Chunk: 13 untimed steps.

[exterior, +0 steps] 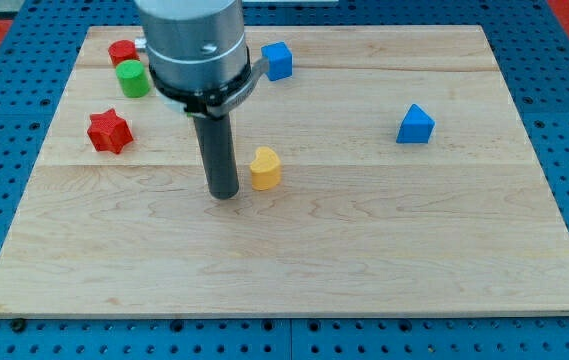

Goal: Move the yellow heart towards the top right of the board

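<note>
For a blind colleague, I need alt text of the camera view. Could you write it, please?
My tip rests on a wooden board just to the view's left of the yellow heart, with a small gap between them. A red star, a green cylinder and a red block sit at the top left; a blue block lies at the top centre and a blue block at the right.
</note>
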Each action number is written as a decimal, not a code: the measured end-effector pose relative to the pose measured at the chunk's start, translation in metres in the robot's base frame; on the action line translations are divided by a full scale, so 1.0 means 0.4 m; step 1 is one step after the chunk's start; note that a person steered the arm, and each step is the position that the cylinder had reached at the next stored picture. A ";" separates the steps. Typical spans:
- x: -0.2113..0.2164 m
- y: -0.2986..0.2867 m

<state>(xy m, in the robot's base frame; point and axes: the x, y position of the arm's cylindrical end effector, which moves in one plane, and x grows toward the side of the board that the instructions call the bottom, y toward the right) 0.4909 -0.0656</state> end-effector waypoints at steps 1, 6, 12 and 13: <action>0.008 0.067; -0.373 0.331; -0.463 0.519; -0.511 0.561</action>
<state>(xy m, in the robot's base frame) 0.2864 0.1587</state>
